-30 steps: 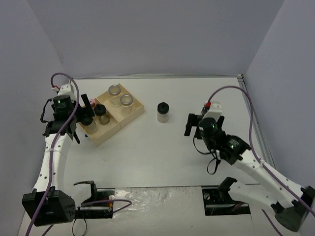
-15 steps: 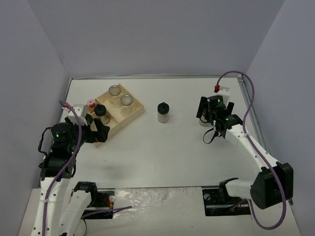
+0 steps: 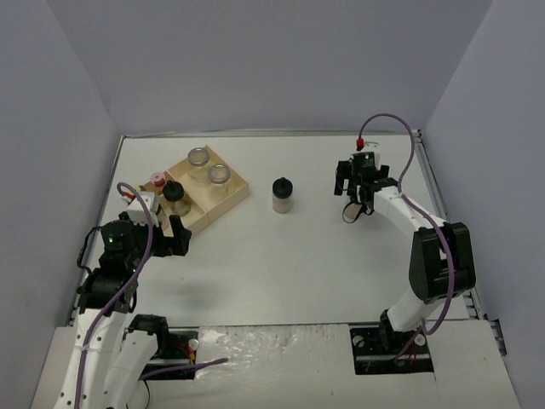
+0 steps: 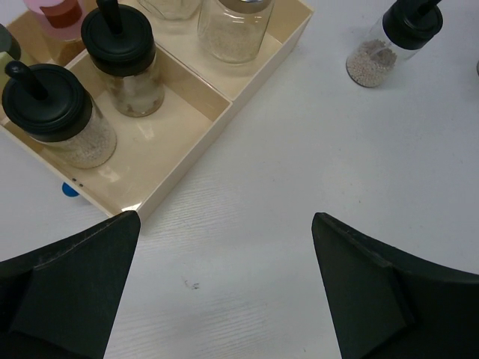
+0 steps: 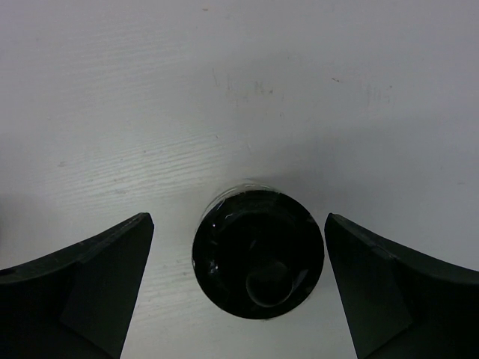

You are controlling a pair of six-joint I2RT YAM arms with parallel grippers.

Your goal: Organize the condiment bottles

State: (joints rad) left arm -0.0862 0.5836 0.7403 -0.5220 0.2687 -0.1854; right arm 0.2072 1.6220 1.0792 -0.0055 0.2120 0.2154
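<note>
- Condiment bottles (image 3: 220,175) stand upright, caps up, in the wooden tray (image 3: 213,220) at the left rear of the white tabletop (image 3: 281,273); a lone bottle (image 3: 282,194) stands mid-tabletop. Grey walls (image 3: 255,68) enclose three sides.
- Left claw (image 4: 224,239) gapes wide, gripping nothing, over bare tabletop beside the tray; two black-capped jars (image 4: 45,112) stand upright in its near compartment.
- Right claw (image 5: 238,221) stands apart, straddling an upright black-capped bottle (image 5: 258,258), clear of both fingers.

A pale wooden divided tray (image 3: 213,217) is set askew at ten o'clock on the white bench (image 3: 281,264). A small blue spot (image 4: 69,189) is seen just beside its near wall, at eight o'clock in the left wrist view.
</note>
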